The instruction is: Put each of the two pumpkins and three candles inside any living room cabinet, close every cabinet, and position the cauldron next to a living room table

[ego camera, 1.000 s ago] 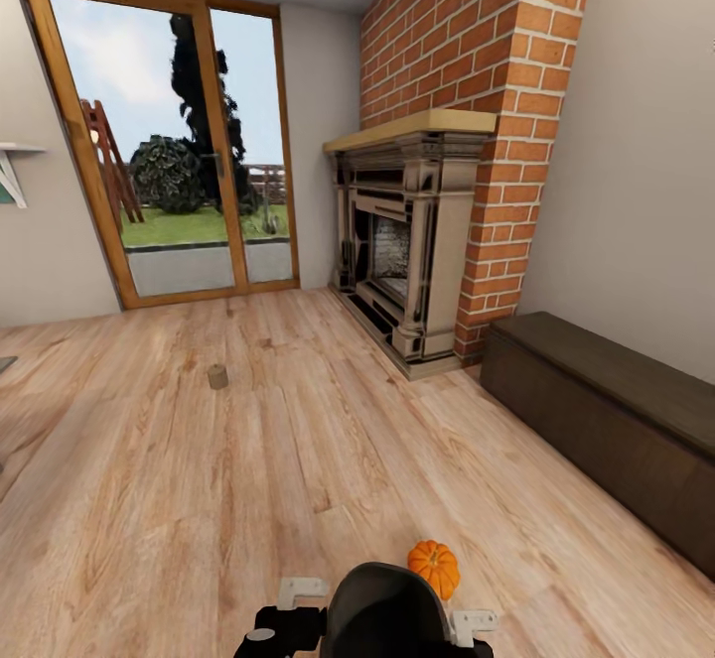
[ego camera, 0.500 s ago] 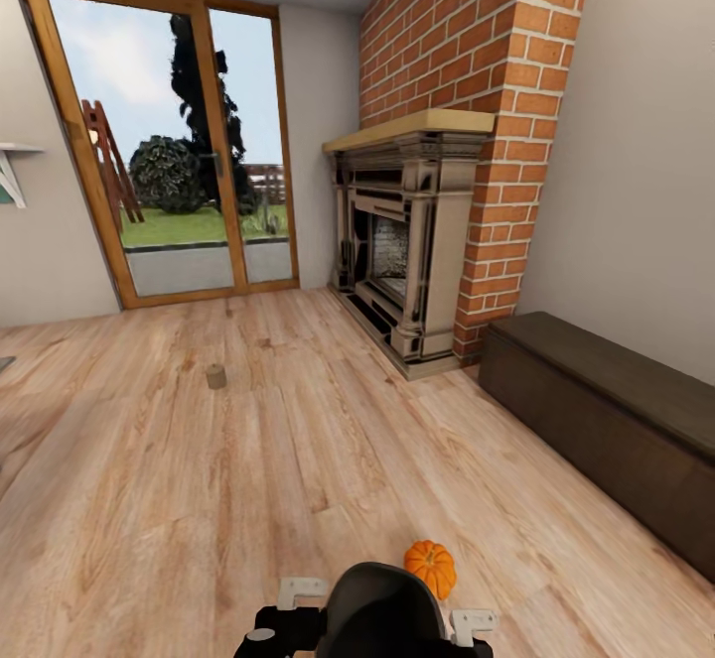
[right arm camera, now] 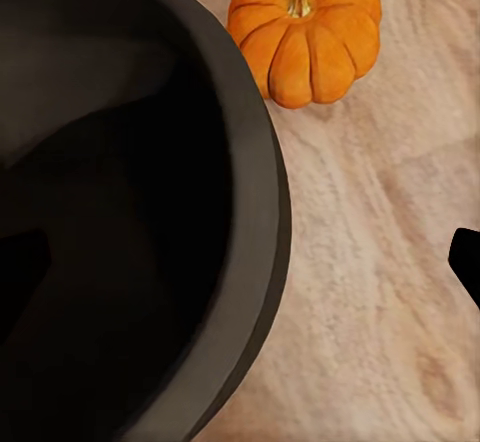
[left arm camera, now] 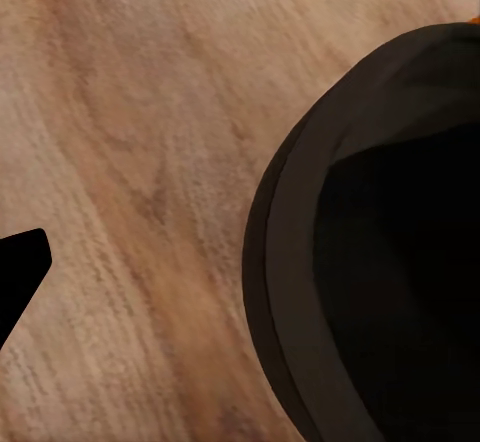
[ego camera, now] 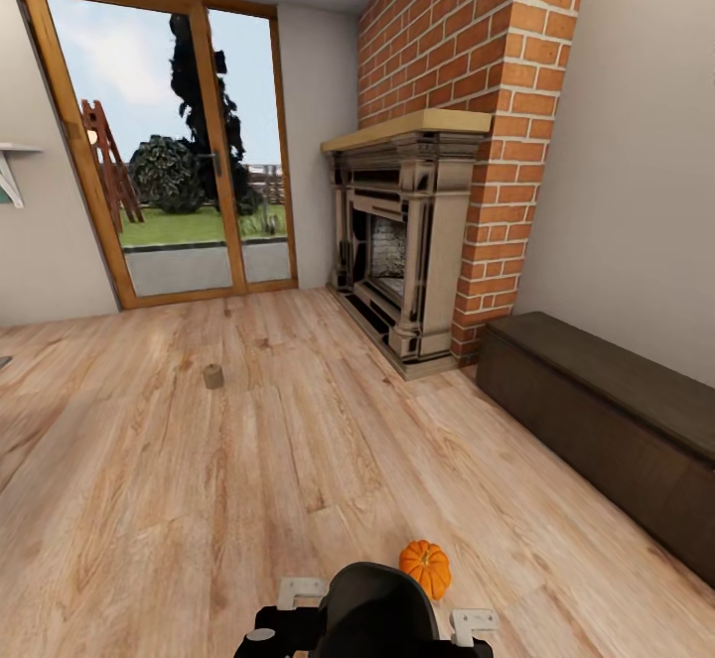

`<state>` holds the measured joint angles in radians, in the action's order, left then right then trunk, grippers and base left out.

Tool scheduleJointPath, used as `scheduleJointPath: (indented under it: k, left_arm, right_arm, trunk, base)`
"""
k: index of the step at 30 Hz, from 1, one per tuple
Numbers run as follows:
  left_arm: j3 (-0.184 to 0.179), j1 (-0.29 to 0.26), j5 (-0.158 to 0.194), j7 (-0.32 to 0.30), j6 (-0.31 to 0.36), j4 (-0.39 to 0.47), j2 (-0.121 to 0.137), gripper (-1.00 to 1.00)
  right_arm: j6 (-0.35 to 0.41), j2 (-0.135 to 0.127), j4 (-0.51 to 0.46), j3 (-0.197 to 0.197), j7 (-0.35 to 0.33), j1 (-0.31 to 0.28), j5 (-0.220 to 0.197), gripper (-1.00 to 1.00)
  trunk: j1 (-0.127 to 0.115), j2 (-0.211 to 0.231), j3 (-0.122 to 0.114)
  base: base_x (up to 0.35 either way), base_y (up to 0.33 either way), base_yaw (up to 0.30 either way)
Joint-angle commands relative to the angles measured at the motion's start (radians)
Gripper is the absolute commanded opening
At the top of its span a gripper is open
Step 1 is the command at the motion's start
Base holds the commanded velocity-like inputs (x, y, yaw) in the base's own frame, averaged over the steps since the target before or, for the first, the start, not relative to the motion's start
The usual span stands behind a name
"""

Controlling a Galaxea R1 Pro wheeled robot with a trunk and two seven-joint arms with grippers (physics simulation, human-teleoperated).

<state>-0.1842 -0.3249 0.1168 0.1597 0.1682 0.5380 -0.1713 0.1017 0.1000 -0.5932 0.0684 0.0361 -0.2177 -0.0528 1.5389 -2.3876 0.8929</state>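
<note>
Relative to the earlier head views, the whole scene has slid slightly toward 9 o'clock and the pumpkin [ego camera: 425, 568] sits at about the same height in the picture, a shift of the camera rather than of the things. In the head view the orange pumpkin rests on the wooden floor [ego camera: 248, 469] at about 5 o'clock, just beside the rim of the black cauldron [ego camera: 382, 610], which occupies the 6 o'clock edge. A single small beige candle [ego camera: 213, 376] stands upright on the floor at about 8 o'clock, well apart from the pumpkin. The long dark-brown cabinet [ego camera: 606, 420] runs along the wall at 3 to 4 o'clock, its fronts flush, next to the brick fireplace [ego camera: 407, 251]; a glazed patio door [ego camera: 169, 142] fills the 11 o'clock area. The right wrist view shows the pumpkin [right arm camera: 305, 32] stem-up beside the cauldron's dark rim [right arm camera: 262, 222], with a dark tip of the right tool [right arm camera: 466, 264] at the picture's edge; the left wrist view shows the cauldron wall [left arm camera: 290, 262] and a dark tip of the left tool [left arm camera: 20, 272]. Whether either tool is wide or narrow cannot be told.
</note>
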Motion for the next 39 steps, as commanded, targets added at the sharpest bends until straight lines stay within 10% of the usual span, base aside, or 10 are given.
scheduleJointPath:
  k: [1,30,39]
  left_arm:
    - [-0.008,0.0,0.011,0.009,0.005,0.002,0.001,1.0]
    - [-0.02,0.0,0.011,0.007,0.004,-0.015,-0.001,1.0]
    - [-0.023,-0.001,0.01,0.008,0.007,-0.002,0.003,1.0]
  right_arm:
    - [0.006,0.0,-0.002,0.004,0.004,0.0,-0.005,1.0]
    - [0.017,0.001,-0.013,0.003,0.007,-0.002,-0.009,1.0]
    - [0.154,0.001,0.002,0.004,0.008,-0.184,-0.009,1.0]
  trunk:
    - [0.0,0.0,0.001]
    - [0.065,-0.115,0.086]
    - [0.068,-0.116,0.113]
  base:
    - [0.0,0.0,0.0]
    - [0.0,0.0,0.0]
    - [0.0,0.0,0.0]
